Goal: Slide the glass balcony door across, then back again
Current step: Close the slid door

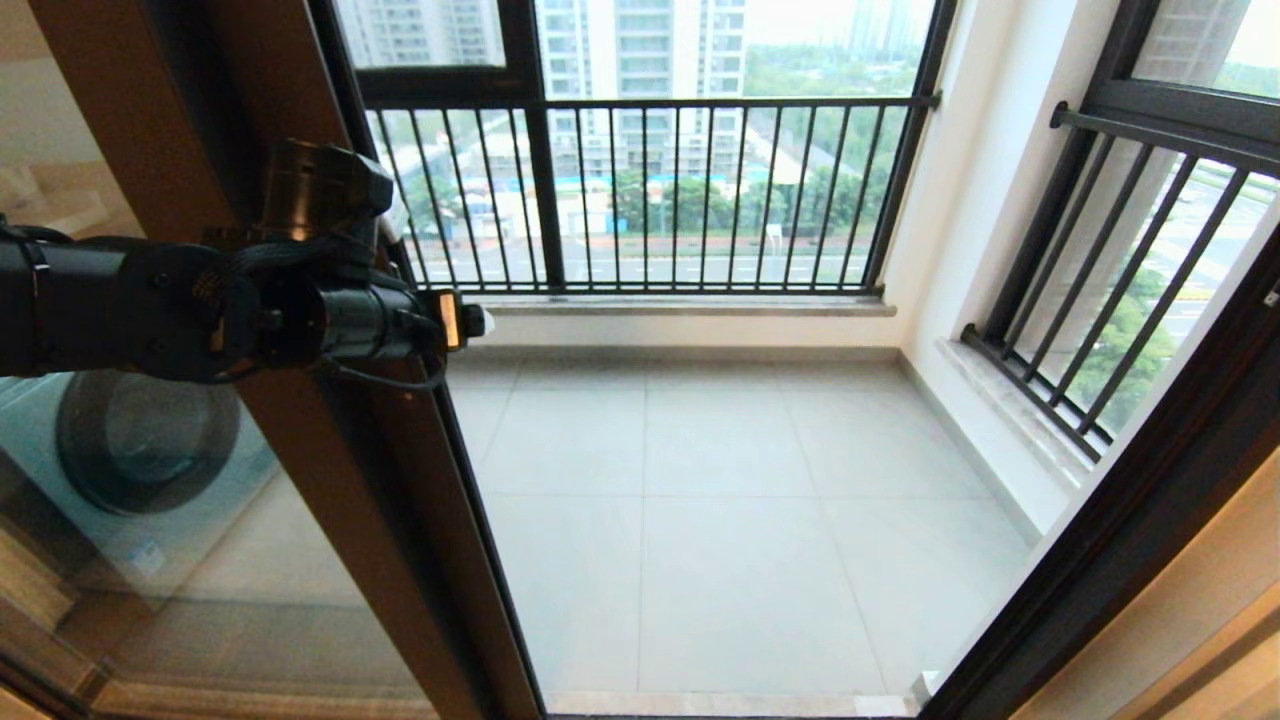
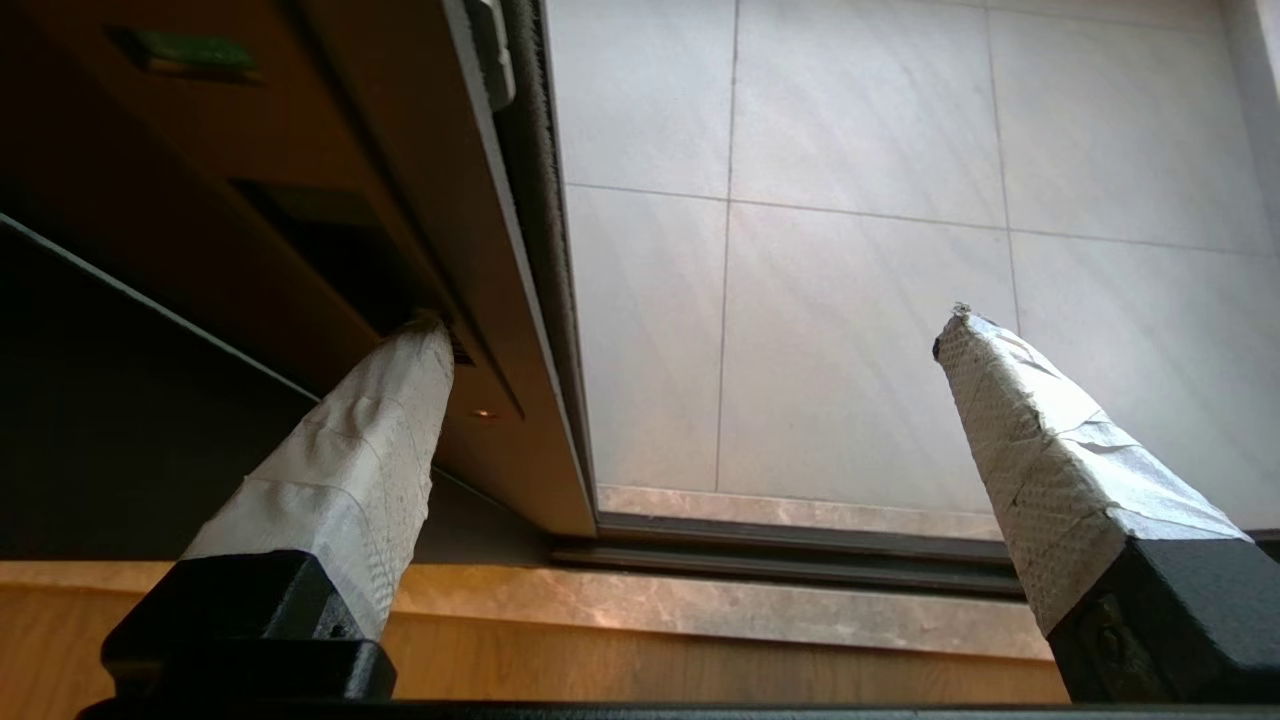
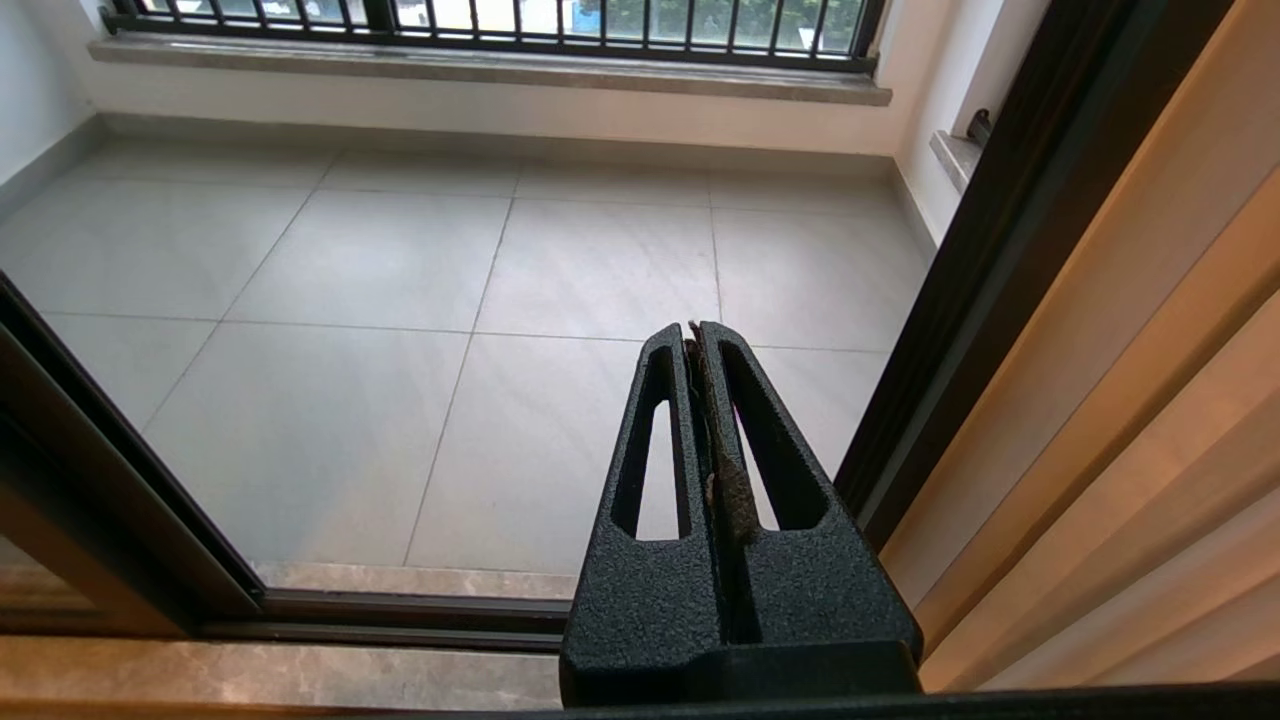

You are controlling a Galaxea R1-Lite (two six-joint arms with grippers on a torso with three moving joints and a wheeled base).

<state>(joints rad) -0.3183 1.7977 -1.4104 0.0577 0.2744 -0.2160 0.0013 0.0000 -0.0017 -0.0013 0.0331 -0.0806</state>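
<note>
The glass balcony door stands slid to the left, its brown stile (image 1: 330, 480) edging an open doorway; its frosted band is out of view. My left arm (image 1: 200, 310) reaches across to that stile at about mid height. In the left wrist view the left gripper (image 2: 695, 325) is open wide. One taped finger (image 2: 400, 400) has its tip at the recessed handle slot (image 2: 340, 250) in the stile (image 2: 470, 300). The other finger (image 2: 1010, 420) hangs over the open gap. My right gripper (image 3: 697, 330) is shut and empty, low near the right jamb.
Grey balcony tiles (image 1: 740, 520) lie beyond the dark floor track (image 2: 800, 555). A black railing (image 1: 650, 190) lines the far window and the right one. The dark right jamb (image 3: 990, 250) meets a tan curtain. A white washing machine (image 1: 140, 440) shows through glass left of the stile.
</note>
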